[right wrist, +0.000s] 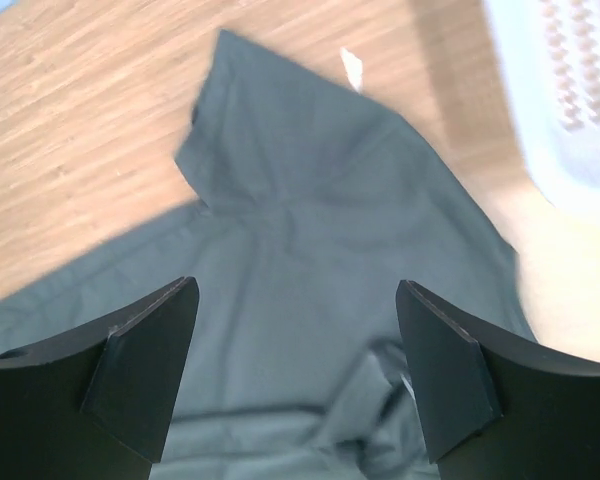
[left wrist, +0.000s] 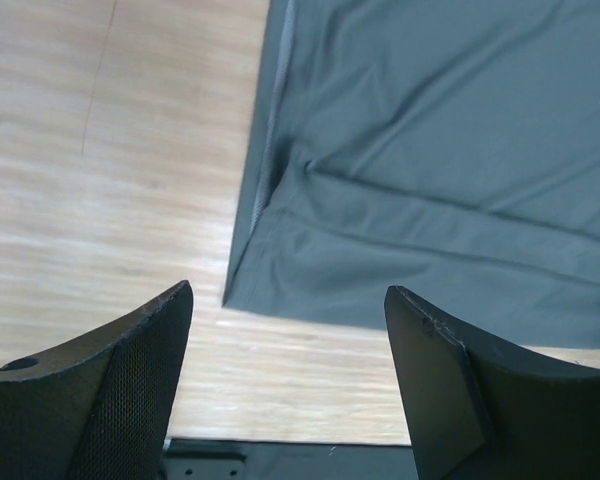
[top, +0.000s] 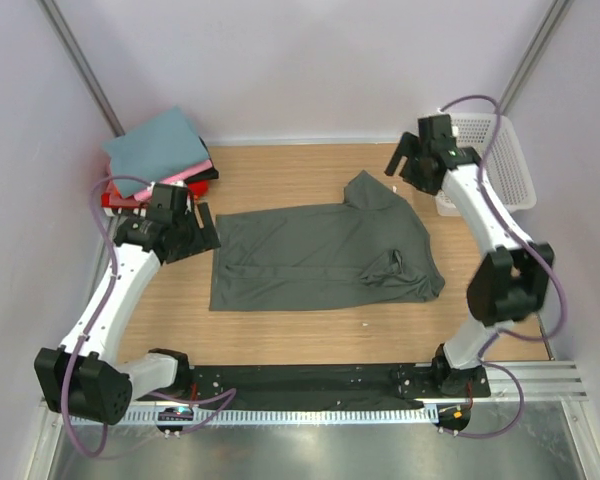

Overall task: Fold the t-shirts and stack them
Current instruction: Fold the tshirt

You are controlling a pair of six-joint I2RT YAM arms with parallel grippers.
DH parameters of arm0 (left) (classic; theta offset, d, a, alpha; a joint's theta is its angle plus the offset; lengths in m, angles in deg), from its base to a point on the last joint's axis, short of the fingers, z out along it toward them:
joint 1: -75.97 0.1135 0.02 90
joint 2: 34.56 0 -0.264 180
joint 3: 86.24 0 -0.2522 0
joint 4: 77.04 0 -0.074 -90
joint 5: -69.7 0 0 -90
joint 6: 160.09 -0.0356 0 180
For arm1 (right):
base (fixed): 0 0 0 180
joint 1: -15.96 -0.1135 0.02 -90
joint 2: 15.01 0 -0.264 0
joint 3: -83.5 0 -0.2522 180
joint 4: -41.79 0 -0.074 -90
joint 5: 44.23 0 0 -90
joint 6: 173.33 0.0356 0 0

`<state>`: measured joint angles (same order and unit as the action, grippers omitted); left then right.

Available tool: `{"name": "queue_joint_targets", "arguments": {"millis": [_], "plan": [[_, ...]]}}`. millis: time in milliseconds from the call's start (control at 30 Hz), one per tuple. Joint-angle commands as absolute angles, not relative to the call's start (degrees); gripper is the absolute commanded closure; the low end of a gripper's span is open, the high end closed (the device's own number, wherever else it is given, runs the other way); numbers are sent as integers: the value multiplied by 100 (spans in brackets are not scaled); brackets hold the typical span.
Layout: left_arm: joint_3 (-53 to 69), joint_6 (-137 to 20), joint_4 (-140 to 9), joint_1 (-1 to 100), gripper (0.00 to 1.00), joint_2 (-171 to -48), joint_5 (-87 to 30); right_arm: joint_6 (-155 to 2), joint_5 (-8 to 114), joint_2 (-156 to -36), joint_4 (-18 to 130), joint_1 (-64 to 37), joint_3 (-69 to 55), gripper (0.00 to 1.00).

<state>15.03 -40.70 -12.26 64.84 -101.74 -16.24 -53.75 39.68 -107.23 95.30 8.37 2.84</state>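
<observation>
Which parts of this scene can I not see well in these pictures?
Stack of folded shirts, top view: the left arm covers its near side. The lower layers show only as thin edges, so their number is unclear.
Grey shirt, left wrist view: cut off by the top and right edges. Only one hem corner shows.
Basket, top view: partly behind the right arm. Right wrist view: blurred, cut off.

- Left gripper [left wrist: 288, 292]: jaws spread wide, holding nothing.
- Grey-green t-shirt [left wrist: 430, 170] lies flat on the wooden counter [left wrist: 100, 180], with its hem corner pointing toward the counter's near edge.
</observation>
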Motion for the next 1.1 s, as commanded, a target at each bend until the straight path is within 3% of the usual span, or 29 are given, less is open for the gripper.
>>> {"name": "queue_joint_targets", "arguments": {"millis": [0,200,300,633,733,833,900,967,1033,1067], "plan": [[2074,-4179,-1177,6490,22,-10048,-1484,-5565,3953,-12114,9694,717,2009,14],[2410,-4134,-1441,6490,22,-9714,-1695,-5933,4383,-14819,9888,603,5053,16],[2525,-4161,-1608,6490,22,-9687,-1757,-6092,4375,-15769,9897,594,6013,17],[2481,-4187,-1591,6490,23,-9951,-1906,-6206,4313,-16530,9493,366,5842,25],[2481,-4196,-1600,6490,23,-9960,-1898,-6276,4173,-16512,9387,313,5587,36],[2481,-4196,-1600,6490,23,-10021,-1889,-6311,4085,-16512,9369,295,5420,59],[2472,-4196,-1574,6490,23,-10074,-1880,-6338,3954,-16469,9343,295,5271,65],[2463,-4205,-1573,6481,23,-10109,-1845,-6391,3891,-16416,9212,295,5113,83],[2446,-4205,-1591,6499,32,-10188,-1836,-6417,3716,-16258,9124,287,4867,98],[2402,-4153,-1626,6499,38,-10232,-1801,-6443,3672,-16162,8976,304,4639,99]]}}
